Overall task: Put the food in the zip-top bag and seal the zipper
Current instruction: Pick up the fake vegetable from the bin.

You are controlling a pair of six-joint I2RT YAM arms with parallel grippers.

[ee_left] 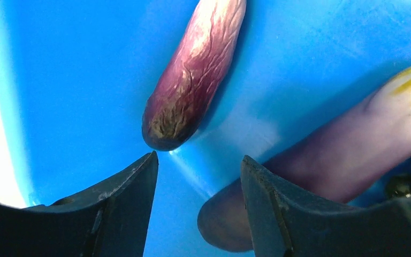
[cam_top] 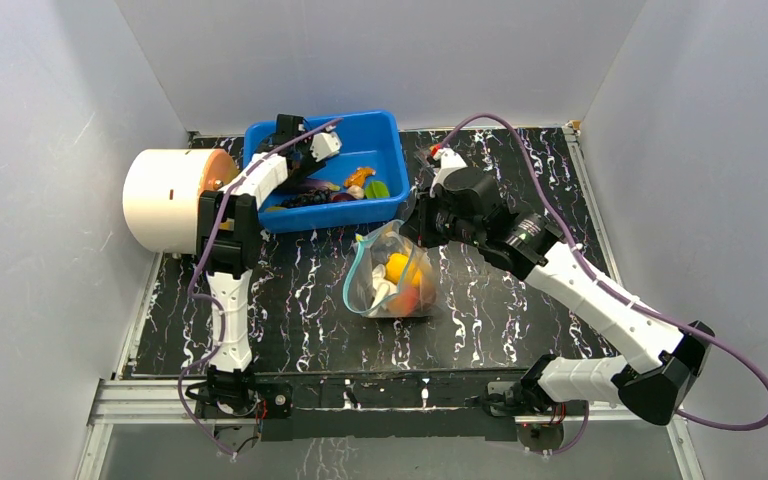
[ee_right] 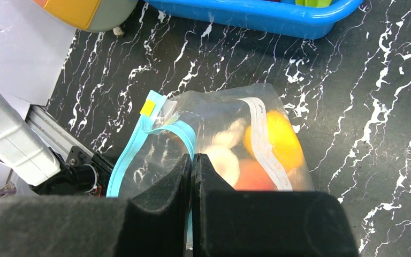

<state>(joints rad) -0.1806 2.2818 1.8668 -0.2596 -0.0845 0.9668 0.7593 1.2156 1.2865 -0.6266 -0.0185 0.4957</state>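
Left gripper (ee_left: 198, 158) hangs low inside the blue bin (ee_left: 75, 80) with its jaws parted and nothing between them; the bin floor and the dark end of a paler purple piece show in the gap. Just beyond the tips, toward the upper middle of the left wrist view, lies the eggplant (ee_left: 192, 80). Its blunt dark end points down at the gap, a little nearer the finger at the lower left, and its long axis runs away toward the top of the frame, almost in line with the reach. I judge that jaws going forward would close across its thickness, which is the good way. The paler purple piece (ee_left: 342, 155) with a yellow end lies at the lower right, partly behind the other finger, and could be caught by mistake. Right gripper (ee_right: 191, 160) is clenched and seems to pinch the teal zipper (ee_right: 134, 155) at the mouth of the zip-top bag (ee_right: 214, 110). This bag rests on the table (ee_right: 353, 80) at the centre of the top view, below the bin, with some food (ee_right: 281, 139) inside and the mouth not sealed. The left arm is the nearer one to the bin.
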